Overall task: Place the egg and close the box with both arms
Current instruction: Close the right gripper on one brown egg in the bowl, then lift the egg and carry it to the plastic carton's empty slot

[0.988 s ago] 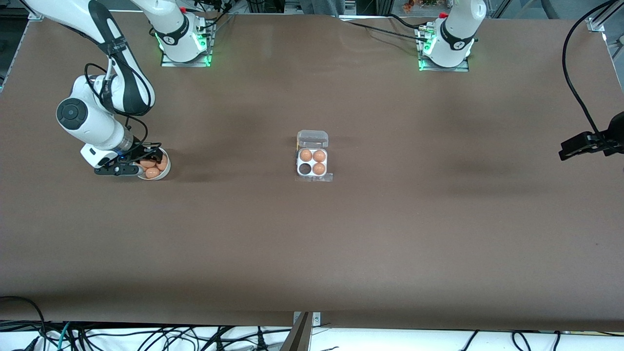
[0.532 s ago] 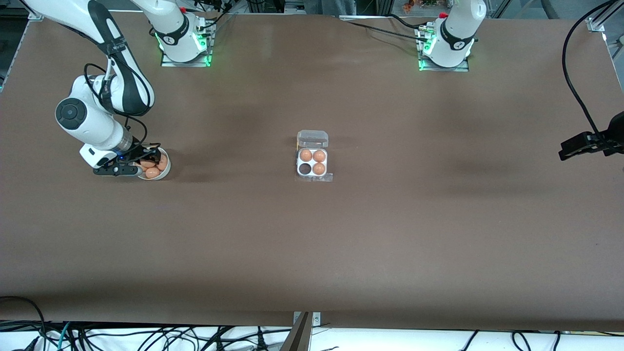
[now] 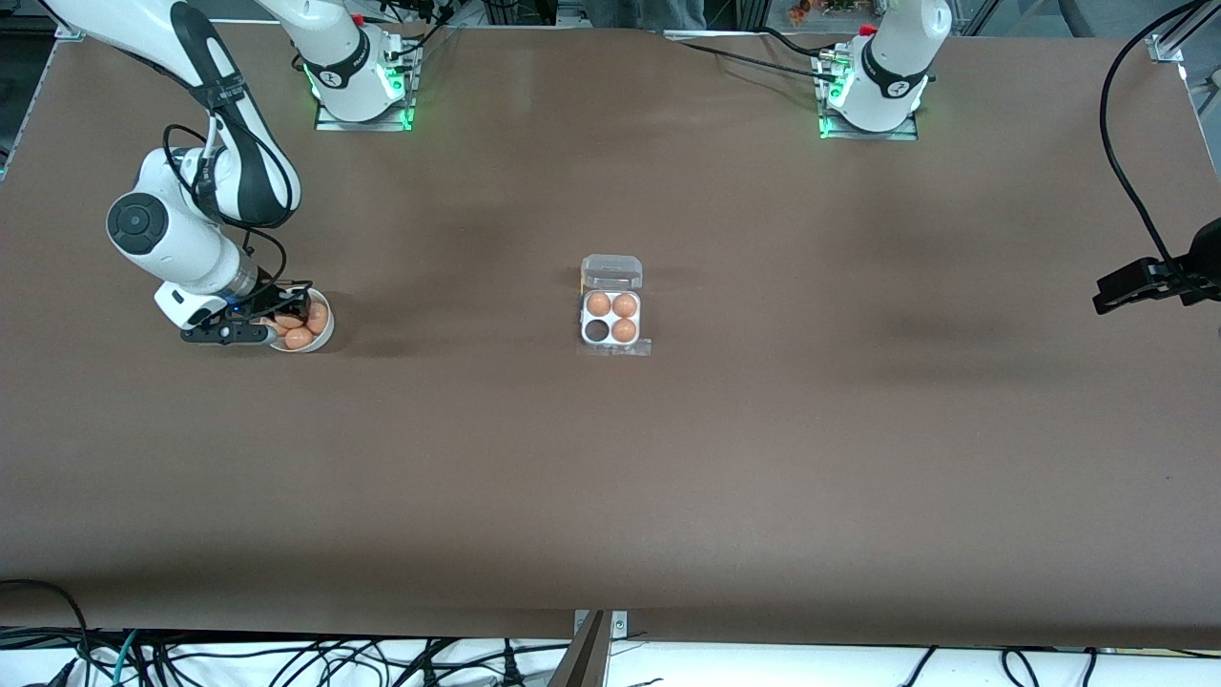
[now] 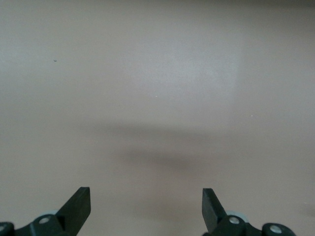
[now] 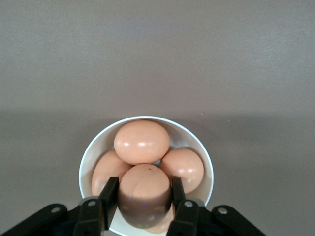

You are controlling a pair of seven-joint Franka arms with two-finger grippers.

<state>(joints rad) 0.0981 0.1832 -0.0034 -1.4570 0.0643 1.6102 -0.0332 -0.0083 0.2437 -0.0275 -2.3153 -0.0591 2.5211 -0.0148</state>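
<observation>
While right claw (image 5: 143, 199) pinches one egg (image 5: 144, 194) | bowl (image 5: 206, 167): four eggs | box (image 3: 610, 319): three | left claw (image 4: 146, 206) spread

The bowl (image 3: 307, 329) of eggs sits toward the right arm's end, box (image 3: 611, 320) mid-table.

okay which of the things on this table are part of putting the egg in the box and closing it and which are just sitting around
In the job:
- egg, gripped by the right gripper in the white bowl
- box, lid open, one cell empty
- left gripper, open, waiting over bare table

Just lying about:
- other eggs in the bowl
</observation>
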